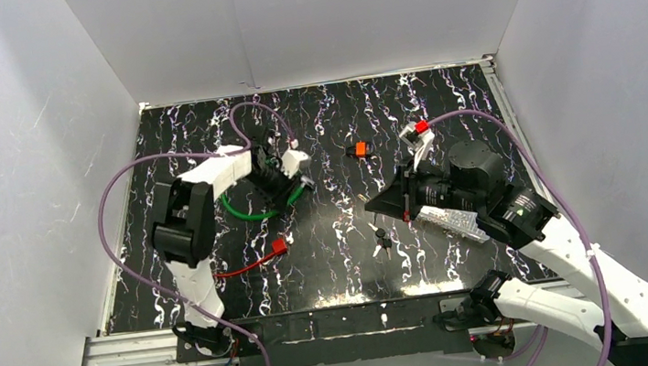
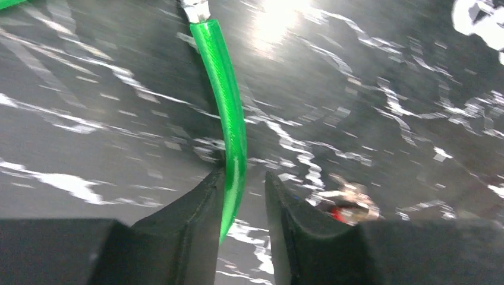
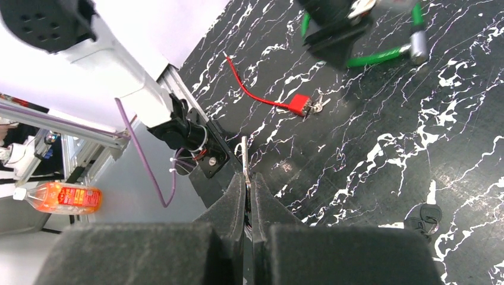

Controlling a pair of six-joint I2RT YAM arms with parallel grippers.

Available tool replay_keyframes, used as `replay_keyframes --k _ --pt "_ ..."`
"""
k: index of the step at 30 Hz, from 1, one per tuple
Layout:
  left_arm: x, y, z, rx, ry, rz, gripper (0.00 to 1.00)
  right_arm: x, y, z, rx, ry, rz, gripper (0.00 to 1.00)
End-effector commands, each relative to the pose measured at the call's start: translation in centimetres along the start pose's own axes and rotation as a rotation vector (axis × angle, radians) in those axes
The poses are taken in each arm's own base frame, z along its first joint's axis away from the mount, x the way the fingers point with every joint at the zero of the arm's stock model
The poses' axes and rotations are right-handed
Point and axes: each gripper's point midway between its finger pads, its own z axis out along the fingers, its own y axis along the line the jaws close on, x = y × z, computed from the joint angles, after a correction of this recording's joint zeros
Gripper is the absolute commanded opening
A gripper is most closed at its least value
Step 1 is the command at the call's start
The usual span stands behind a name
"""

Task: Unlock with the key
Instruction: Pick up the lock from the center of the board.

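The left gripper [image 2: 245,176] is over the left half of the black marbled table [image 1: 441,114], low above the green cable lock [image 2: 229,101]. Its jaws stand narrow with the cable running up between them. One finger [image 2: 190,219] touches the cable's side. The other finger [image 2: 300,228] is just beside it, with a thin strip of table showing in the gap, so the cable is flanked but not pinched. The cable is glossy green plastic, gently curved, with a silvery metal end at the top of the left wrist view. From above it forms a loop on the table beside the left arm, and in the right wrist view its silver lock barrel [image 3: 418,41] lies on the table at the cable's end.

Nearer the arm bases lies a small red padlock [image 1: 279,245] on a thin red wire, with small keys [image 3: 319,105] at its end. Toward the middle at the far side sits a small orange-and-black item [image 1: 359,149], too small to make out. A loose bunch of black-headed keys [image 1: 382,239] lies near the centre.

The right gripper [image 3: 249,178] is right of centre, well apart from the green lock. Its fingers are pressed together on the key [image 3: 245,157], whose thin metal blade sticks out beyond the fingertips.
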Motion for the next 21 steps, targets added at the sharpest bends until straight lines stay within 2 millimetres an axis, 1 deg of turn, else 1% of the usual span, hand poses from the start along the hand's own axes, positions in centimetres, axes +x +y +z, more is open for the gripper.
replay_keyframes --k 1,2,3,4,5,7,8,10,12,14,16,18,21 --pt "0.4 -6.2 -2.3 0.045 -0.045 0.037 0.49 -1.9 0.9 -0.3 -0.018 -0.05 -0.051 0.01" --pt "0.4 -6.7 -2.6 0.041 -0.052 0.033 0.66 -1.7 0.7 -0.2 -0.016 -0.046 -0.049 0.01" --pt "0.1 -7.1 -2.8 0.039 -0.06 0.029 0.78 -1.5 0.5 -0.1 -0.014 -0.042 -0.044 0.01" --pt "-0.2 -7.2 -3.2 0.038 -0.068 0.023 0.85 -1.3 0.4 0.0 -0.012 -0.04 -0.04 0.01" --pt "-0.5 -7.3 -3.6 0.043 -0.067 0.023 0.88 -1.1 0.2 0.1 -0.012 -0.037 -0.034 0.01" --pt "-1.5 -7.0 -4.6 0.043 -0.064 0.051 0.9 -0.8 0.1 0.3 -0.012 -0.032 -0.025 0.01" --pt "-2.5 -6.7 -5.4 0.038 -0.076 0.076 0.9 -0.6 0.0 0.3 -0.01 -0.028 -0.021 0.01" --pt "-3.9 -6.3 -6.8 0.049 -0.107 0.125 0.88 -0.3 -0.3 0.2 0.0 -0.028 -0.018 0.01" --pt "-4.7 -5.7 -7.3 0.05 -0.134 0.207 0.87 -0.1 -0.6 0.1 0.008 -0.035 -0.016 0.01" --pt "-5.3 -4.8 -6.8 0.038 -0.149 0.318 0.87 0.1 -0.8 0.1 0.011 -0.037 -0.014 0.01" --pt "-5.9 -4.2 -5.9 0.058 -0.168 0.439 0.86 0.3 -1.0 0.2 0.015 -0.033 -0.01 0.01" --pt "-6.4 -3.9 -4.9 0.092 -0.197 0.545 0.85 0.4 -1.1 0.3 0.018 -0.031 -0.007 0.01" --pt "-6.3 -3.9 -3.4 0.156 -0.213 0.664 0.86 0.3 -1.1 0.1 0.023 -0.035 -0.005 0.01"
